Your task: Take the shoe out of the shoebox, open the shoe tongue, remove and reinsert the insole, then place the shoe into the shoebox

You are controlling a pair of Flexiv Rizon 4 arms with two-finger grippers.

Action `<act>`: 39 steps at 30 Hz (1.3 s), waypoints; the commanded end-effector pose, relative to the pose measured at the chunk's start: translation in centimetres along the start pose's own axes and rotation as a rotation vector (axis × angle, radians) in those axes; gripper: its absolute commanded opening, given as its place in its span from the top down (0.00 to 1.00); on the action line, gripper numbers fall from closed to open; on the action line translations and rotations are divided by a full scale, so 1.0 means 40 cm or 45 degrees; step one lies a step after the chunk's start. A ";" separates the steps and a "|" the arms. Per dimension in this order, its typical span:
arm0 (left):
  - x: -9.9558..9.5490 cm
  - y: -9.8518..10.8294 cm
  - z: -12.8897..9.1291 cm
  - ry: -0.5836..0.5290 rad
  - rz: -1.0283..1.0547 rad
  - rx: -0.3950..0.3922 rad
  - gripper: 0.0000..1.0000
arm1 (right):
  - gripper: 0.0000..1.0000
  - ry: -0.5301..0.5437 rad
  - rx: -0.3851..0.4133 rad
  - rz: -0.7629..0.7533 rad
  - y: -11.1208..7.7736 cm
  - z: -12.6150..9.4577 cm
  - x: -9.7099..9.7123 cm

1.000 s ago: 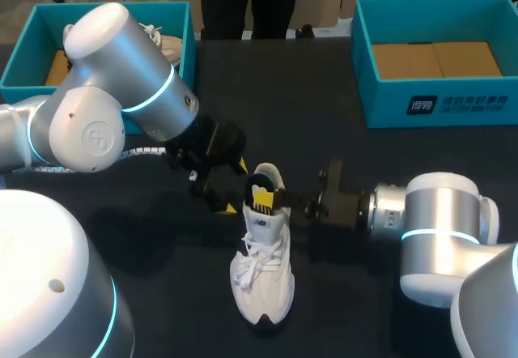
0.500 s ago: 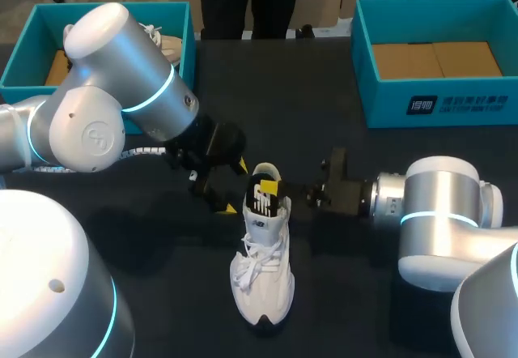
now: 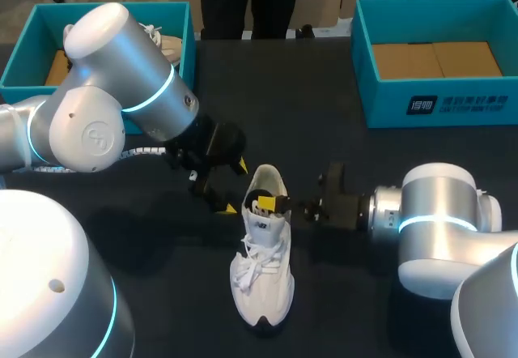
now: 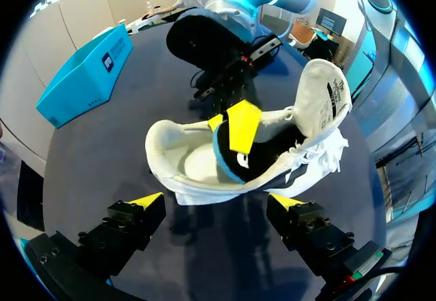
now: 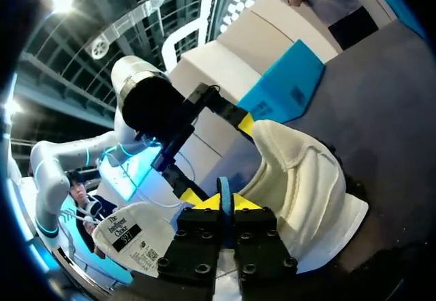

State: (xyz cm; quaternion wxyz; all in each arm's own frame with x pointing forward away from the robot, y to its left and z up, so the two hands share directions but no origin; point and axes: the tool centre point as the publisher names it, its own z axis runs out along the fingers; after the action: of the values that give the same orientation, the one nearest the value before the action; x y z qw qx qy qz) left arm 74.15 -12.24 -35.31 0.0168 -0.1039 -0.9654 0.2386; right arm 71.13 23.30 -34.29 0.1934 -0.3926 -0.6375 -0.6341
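The shoe (image 3: pixel 263 269) is a white laced sneaker standing upright on the black table (image 3: pixel 324 99), about midway between the two arms, with its toe toward the camera and its heel toward the far side. The left wrist view shows its pale lining and its tongue (image 4: pixel 325 93) lifted back from the opening, with a black label on it. A black insole (image 4: pixel 246 159) with a blue edge sits partly inside the opening.

The right gripper (image 5: pixel 225 202) has its fingers pressed together on the thin edge of the insole, at the mouth of the shoe. The left gripper (image 4: pixel 216 202) is spread wide and holds nothing. It hangs just beside the heel, with the shoe ahead of its fingers and not touched by them.

One teal box (image 3: pixel 188 42) stands at the far left with another shoe in it. A second box (image 3: pixel 437 103) stands at the far right.

Half a second ago the insole stood higher out of the shoe, with its printed face in plain sight. Now it sits lower and only a small part shows above the collar. The right gripper has come down and in with it. The left arm and the shoe are where they were.
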 end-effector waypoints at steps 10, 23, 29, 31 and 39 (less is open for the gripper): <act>0.000 0.000 0.003 -0.002 0.001 -0.001 0.00 | 0.49 -0.043 0.007 -0.105 0.070 -0.006 0.033; 0.000 0.000 0.003 -0.002 0.001 -0.001 0.00 | 1.00 -0.071 0.015 -0.046 0.053 0.002 -0.022; 0.000 0.000 0.003 -0.002 0.001 -0.001 0.00 | 1.00 -0.078 0.010 -0.011 0.022 -0.006 -0.016; 0.000 0.000 0.003 -0.002 0.001 -0.001 0.00 | 1.00 -0.085 0.003 -0.022 0.029 -0.013 -0.005; 0.000 0.000 0.003 -0.002 0.001 -0.001 0.00 | 0.05 -0.105 0.011 -0.095 0.085 -0.027 0.020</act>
State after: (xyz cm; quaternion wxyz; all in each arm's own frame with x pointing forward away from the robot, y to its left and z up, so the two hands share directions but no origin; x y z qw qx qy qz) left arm 74.15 -12.24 -35.31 0.0168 -0.1039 -0.9654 0.2386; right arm 72.84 22.33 -32.20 0.1457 -0.3926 -0.6559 -0.6281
